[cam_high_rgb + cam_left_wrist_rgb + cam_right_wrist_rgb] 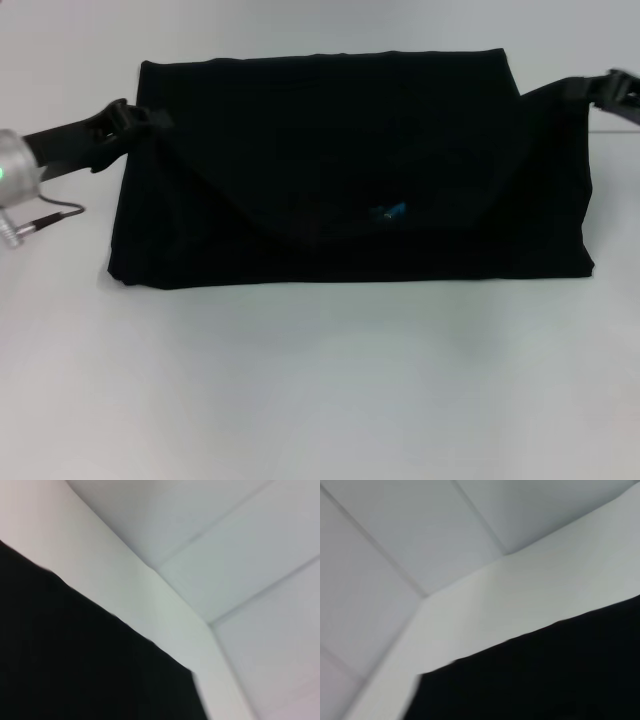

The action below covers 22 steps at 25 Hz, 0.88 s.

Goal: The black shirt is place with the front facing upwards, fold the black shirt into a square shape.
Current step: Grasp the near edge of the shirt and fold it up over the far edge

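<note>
I see the black shirt [340,170] half-folded on the table [320,380], my left gripper [125,122] and right gripper [612,88] at its far corners. I cannot tell either gripper's finger state. An uneven pull could skew the fold.

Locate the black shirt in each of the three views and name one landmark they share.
Head view: the black shirt lies folded into a wide rectangle across the middle of the table.
Left wrist view: the shirt fills the lower left corner.
Right wrist view: the shirt fills the lower right part.
Shared landmark: the shirt's straight edge against the white table.
</note>
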Available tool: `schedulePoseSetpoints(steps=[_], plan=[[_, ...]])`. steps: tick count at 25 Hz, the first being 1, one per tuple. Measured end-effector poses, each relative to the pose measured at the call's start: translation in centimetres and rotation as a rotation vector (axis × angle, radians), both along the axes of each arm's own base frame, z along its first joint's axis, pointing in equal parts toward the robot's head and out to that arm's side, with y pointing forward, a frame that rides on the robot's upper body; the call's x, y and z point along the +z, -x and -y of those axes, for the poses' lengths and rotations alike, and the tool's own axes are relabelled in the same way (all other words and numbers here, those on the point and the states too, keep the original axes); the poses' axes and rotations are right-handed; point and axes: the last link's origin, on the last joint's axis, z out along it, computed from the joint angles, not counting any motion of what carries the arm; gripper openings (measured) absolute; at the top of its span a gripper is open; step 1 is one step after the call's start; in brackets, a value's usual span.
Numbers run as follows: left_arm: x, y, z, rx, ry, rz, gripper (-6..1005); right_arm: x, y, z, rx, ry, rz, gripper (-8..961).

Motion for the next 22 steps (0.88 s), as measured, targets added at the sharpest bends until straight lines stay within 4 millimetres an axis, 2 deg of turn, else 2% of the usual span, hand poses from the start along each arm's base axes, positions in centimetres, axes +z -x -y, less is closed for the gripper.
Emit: schedulePoseSetpoints(steps=[4,9,12,17,22], plan=[[-1.7,0.3,-1.2,0.066,-0.060,-0.118,27,-2.7,-0.1,-1.5,-0.031,-0.039,0.130,65],[-2.2,0.2,-2.0,0.087,-0.098,-0.216,27,-4.8,0.2,-2.6,-0.036,-0.094,0.285,65],[-1.5,-0.5,-2.2,0.082,-0.166,-0.230,26,-4.9,1.1,-3.1,-0.015,-0.110,0.311,65],[-0.1,-1.0,-2.4,0.079,-0.231,-0.205,27,-4.0,3.0,-4.0,0.027,-0.146,0.302,65],[0.2,-1.0,-2.8,0.083,-0.261,-0.239,28,-4.5,3.9,-4.6,0.044,-0.158,0.324,65]])
